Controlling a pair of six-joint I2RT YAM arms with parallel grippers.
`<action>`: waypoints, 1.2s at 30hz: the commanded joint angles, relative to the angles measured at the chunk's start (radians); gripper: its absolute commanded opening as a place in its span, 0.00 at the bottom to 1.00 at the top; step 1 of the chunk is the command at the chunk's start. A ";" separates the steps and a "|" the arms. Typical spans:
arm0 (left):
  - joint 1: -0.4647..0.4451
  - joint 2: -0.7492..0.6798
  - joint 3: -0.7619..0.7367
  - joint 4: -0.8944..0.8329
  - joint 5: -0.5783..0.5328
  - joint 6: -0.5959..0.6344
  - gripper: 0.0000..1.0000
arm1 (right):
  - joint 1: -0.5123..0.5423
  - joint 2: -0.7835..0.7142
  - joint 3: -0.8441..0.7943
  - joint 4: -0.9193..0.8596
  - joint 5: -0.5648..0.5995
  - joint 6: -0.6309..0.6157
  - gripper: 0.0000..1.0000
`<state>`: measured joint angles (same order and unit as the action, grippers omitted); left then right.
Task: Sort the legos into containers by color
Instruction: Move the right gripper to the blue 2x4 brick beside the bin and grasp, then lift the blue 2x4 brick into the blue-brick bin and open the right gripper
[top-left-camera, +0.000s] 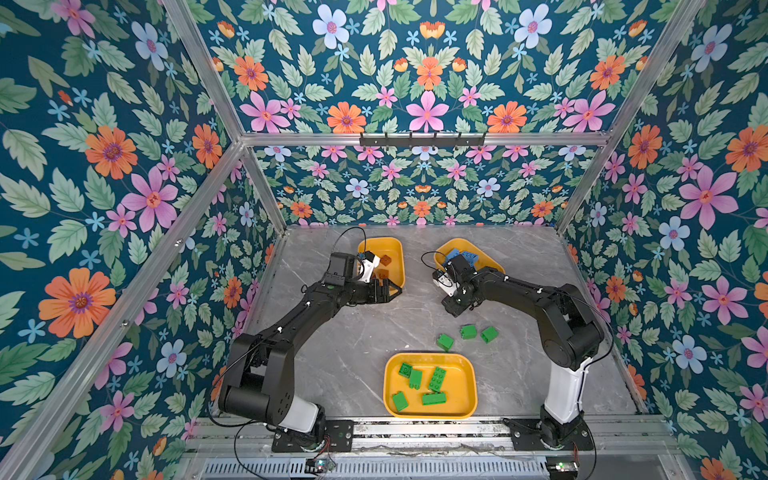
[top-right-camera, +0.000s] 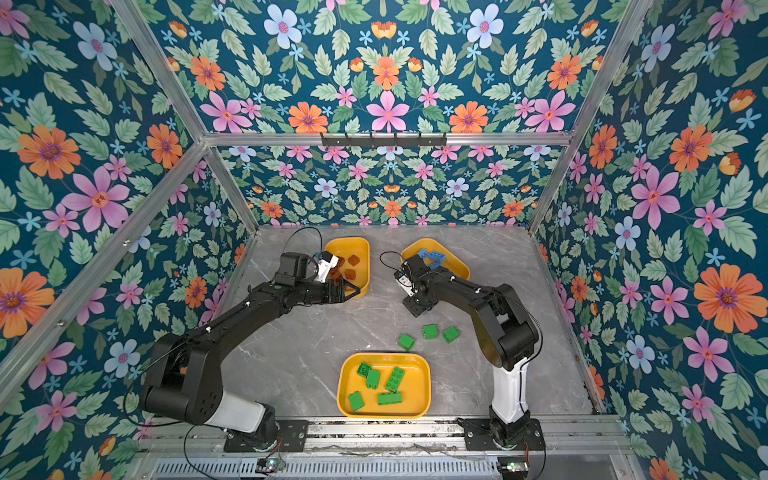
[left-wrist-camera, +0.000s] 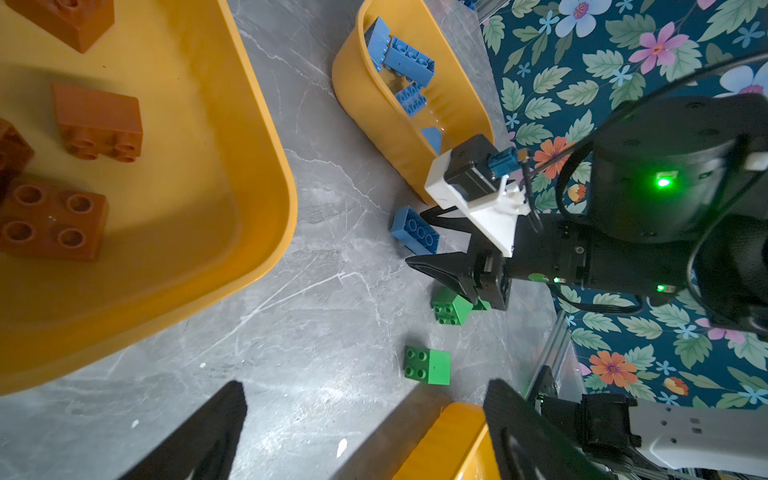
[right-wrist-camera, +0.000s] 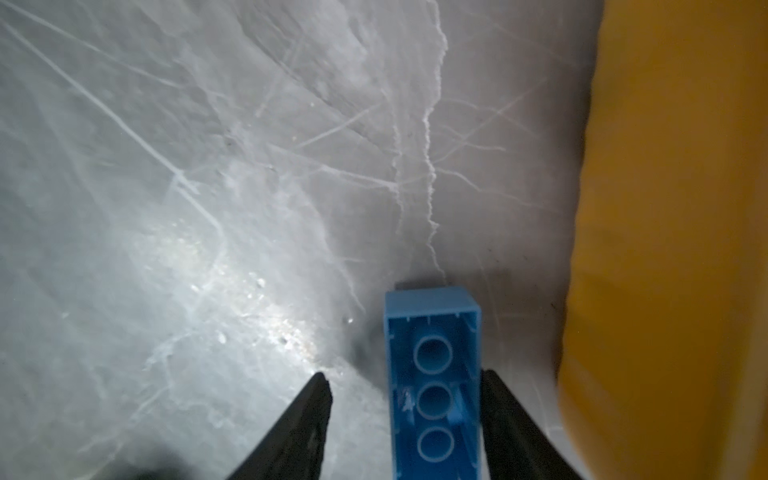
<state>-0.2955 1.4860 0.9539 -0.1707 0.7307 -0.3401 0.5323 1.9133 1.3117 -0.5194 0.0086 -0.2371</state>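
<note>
A blue brick (right-wrist-camera: 434, 374) lies hollow side up on the table beside the blue legos' container (top-left-camera: 482, 257). My right gripper (right-wrist-camera: 404, 376) is down around it, open: one finger touches the brick's side, and a gap remains at the other finger. My left gripper (left-wrist-camera: 365, 388) hangs open and empty above the table by the near corner of the container with brown legos (top-left-camera: 397, 249). Three green bricks (top-left-camera: 468, 331) lie loose on the table, just behind the container of green legos (top-left-camera: 469, 374).
The blue legos' container wall (right-wrist-camera: 673, 208) stands close beside my right gripper. The right arm's wrist and camera hide the blue brick in both top views. Flowered walls and aluminium posts close in the grey marble table (top-left-camera: 353, 332).
</note>
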 joint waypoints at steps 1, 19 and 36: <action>0.001 0.002 0.005 -0.002 -0.001 0.013 0.92 | 0.010 -0.029 -0.009 0.015 -0.059 0.027 0.57; 0.001 0.006 -0.001 -0.011 -0.001 0.019 0.92 | 0.010 0.015 -0.027 0.002 0.033 0.001 0.51; 0.001 0.003 0.038 -0.014 0.020 -0.001 0.92 | -0.047 -0.180 -0.001 -0.056 -0.051 0.050 0.25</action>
<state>-0.2955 1.4899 0.9836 -0.1947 0.7349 -0.3340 0.5060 1.7721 1.3010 -0.5335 -0.0296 -0.2047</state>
